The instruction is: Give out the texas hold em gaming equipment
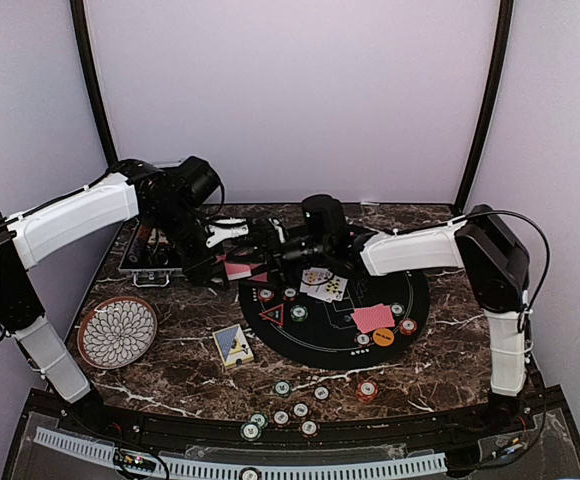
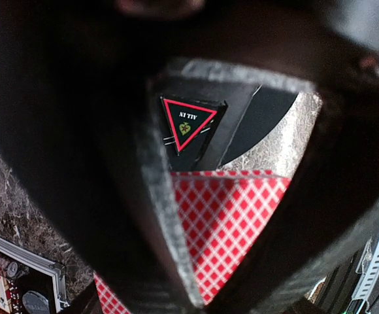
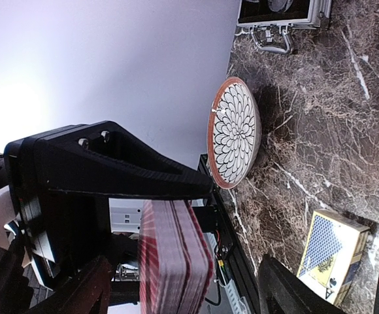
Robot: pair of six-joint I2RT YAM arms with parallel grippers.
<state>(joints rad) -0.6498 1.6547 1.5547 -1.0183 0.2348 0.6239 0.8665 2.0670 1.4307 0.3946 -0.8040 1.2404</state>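
Deck of red-backed playing cards: held in the air above the far-left rim of the round black mat, about mid-tabletop. Left gripper is clenched on it, and the left wrist view shows the diamond-patterned back between its fingers. Right gripper is released, one finger on each side of the deck with a gap on both sides. In the right wrist view the deck is edge-on, its faces roughly level with the tabletop. Long axis cannot be told, as one end runs out of frame.

Black triangle marker with red border: flat on the mat's left part, one corner pointing toward the held deck in the left wrist view.

Loose red-backed cards: flat on the mat's right part, long axis roughly left-right. Orange disc sits just beside them, nearer the front edge.

Striped-edge poker chips: clustered by the tabletop's near edge, centre.

Blue-backed card box: just left of the mat. White-patterned round plate: near the left edge. Silver metal case: far-left corner.
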